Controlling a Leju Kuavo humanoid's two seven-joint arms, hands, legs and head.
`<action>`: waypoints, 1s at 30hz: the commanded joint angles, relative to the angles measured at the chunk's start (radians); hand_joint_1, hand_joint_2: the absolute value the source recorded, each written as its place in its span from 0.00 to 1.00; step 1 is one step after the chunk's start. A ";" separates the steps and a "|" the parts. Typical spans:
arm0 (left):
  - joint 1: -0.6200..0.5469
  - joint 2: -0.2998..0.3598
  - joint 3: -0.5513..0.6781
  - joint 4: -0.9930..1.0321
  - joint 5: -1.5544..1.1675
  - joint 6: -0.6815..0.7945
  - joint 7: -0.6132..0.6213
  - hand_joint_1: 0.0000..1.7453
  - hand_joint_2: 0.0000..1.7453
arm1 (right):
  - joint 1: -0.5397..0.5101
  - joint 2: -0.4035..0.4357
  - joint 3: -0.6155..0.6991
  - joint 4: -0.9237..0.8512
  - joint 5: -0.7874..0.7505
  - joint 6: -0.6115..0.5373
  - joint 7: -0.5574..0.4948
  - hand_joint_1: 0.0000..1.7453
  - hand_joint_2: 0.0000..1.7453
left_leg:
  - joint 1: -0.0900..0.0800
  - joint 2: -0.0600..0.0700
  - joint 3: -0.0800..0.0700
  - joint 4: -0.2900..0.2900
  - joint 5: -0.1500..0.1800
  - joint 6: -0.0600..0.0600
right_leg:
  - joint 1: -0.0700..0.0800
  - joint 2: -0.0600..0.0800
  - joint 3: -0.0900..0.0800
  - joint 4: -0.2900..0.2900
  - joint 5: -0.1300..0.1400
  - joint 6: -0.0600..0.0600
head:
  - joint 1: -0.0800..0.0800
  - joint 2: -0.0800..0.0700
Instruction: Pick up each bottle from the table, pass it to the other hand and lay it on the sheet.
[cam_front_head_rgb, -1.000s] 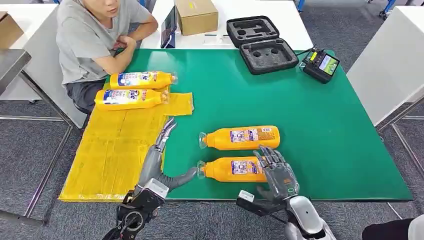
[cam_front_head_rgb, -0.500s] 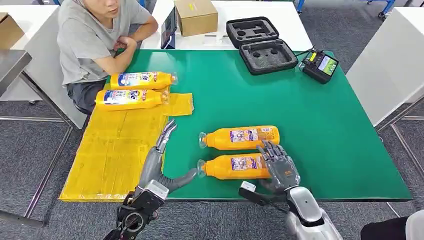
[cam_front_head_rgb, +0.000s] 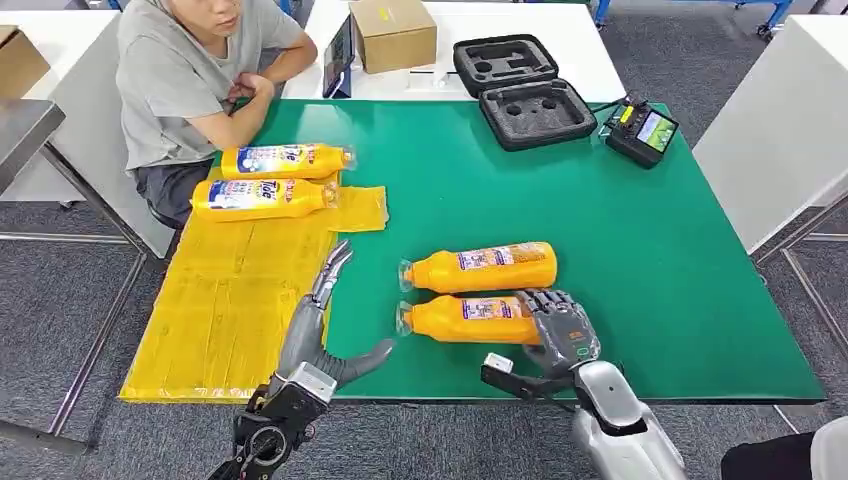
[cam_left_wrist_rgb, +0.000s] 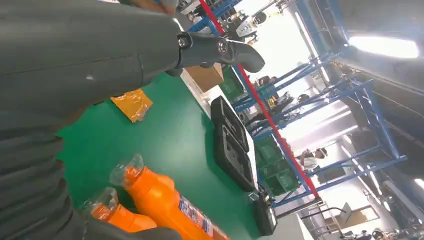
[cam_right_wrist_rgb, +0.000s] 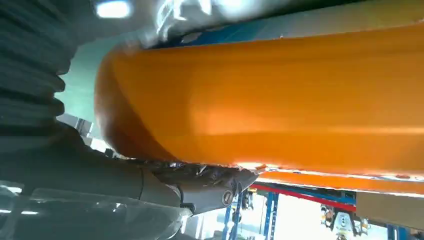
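Observation:
Two orange bottles lie side by side on the green table (cam_front_head_rgb: 650, 260), caps pointing toward my left. My right hand (cam_front_head_rgb: 560, 335) grips the base end of the nearer bottle (cam_front_head_rgb: 465, 320); in the right wrist view this bottle (cam_right_wrist_rgb: 280, 105) lies across the palm with the thumb (cam_right_wrist_rgb: 200, 187) against it. The farther bottle (cam_front_head_rgb: 480, 267) touches it, slightly tilted. My left hand (cam_front_head_rgb: 318, 320) stays open, fingers stretched out, at the edge of the yellow sheet (cam_front_head_rgb: 220, 310). The left wrist view has both bottles (cam_left_wrist_rgb: 165, 200) just beyond that hand. Two more bottles (cam_front_head_rgb: 262, 198) lie at the sheet's far end.
A person (cam_front_head_rgb: 185, 80) sits at the table's far-left corner, arms resting by the sheet. A black foam case (cam_front_head_rgb: 525, 90) and a controller (cam_front_head_rgb: 643, 130) lie at the far right. A cardboard box (cam_front_head_rgb: 392, 30) stands on the white table behind.
My right hand slid forward and closed around the nearer bottle's base, moving it away from the table edge. The farther bottle was nudged and tilted. The left hand stayed put.

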 joint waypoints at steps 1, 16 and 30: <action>-0.033 -0.013 0.024 0.036 0.005 -0.012 0.005 0.00 1.00 | -0.045 0.000 0.011 0.169 -0.069 0.072 -0.065 1.00 1.00 | 0.001 -0.001 0.004 -0.001 -0.001 -0.001 | 0.000 0.000 0.005 -0.002 -0.001 -0.001 | 0.000 0.000; -0.063 -0.039 0.026 0.086 0.055 0.011 -0.023 0.00 1.00 | -0.005 0.048 -0.167 0.137 -0.715 0.447 -0.449 1.00 1.00 | 0.001 0.002 0.009 -0.002 -0.002 -0.001 | 0.001 0.003 0.008 -0.002 -0.001 -0.001 | 0.000 0.000; -0.042 -0.056 -0.014 0.217 0.199 0.019 -0.023 0.00 1.00 | 0.110 0.089 -0.171 -0.061 -0.853 0.451 -0.472 1.00 1.00 | 0.000 0.004 0.006 -0.001 -0.005 -0.001 | 0.000 0.005 0.005 -0.001 -0.003 -0.001 | 0.000 0.000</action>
